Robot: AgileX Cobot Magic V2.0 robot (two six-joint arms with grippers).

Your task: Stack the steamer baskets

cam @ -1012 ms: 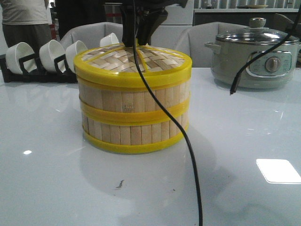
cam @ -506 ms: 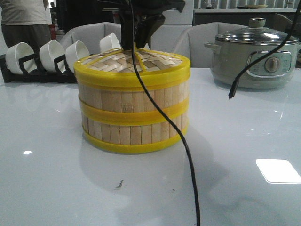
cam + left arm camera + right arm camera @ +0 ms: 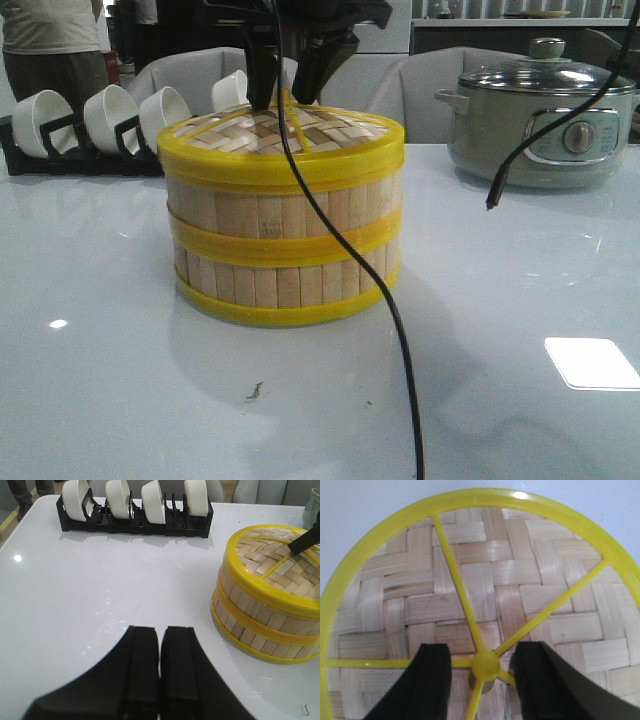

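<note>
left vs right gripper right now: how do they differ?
The left gripper is shut and empty; the right gripper is open, its fingers either side of the lid's knob. The left gripper hangs over bare table beside the steamer baskets; the right gripper sits directly above the stack, on the lid. Both have black fingers.

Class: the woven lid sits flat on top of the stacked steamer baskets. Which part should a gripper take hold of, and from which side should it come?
Grip the small yellow knob at the centre of the lid, where the yellow spokes meet. Come straight down from above: the lid lies flat and level, its rim flush on the upper basket, leaving little edge to pinch. The right gripper already stands open astride that knob.
</note>
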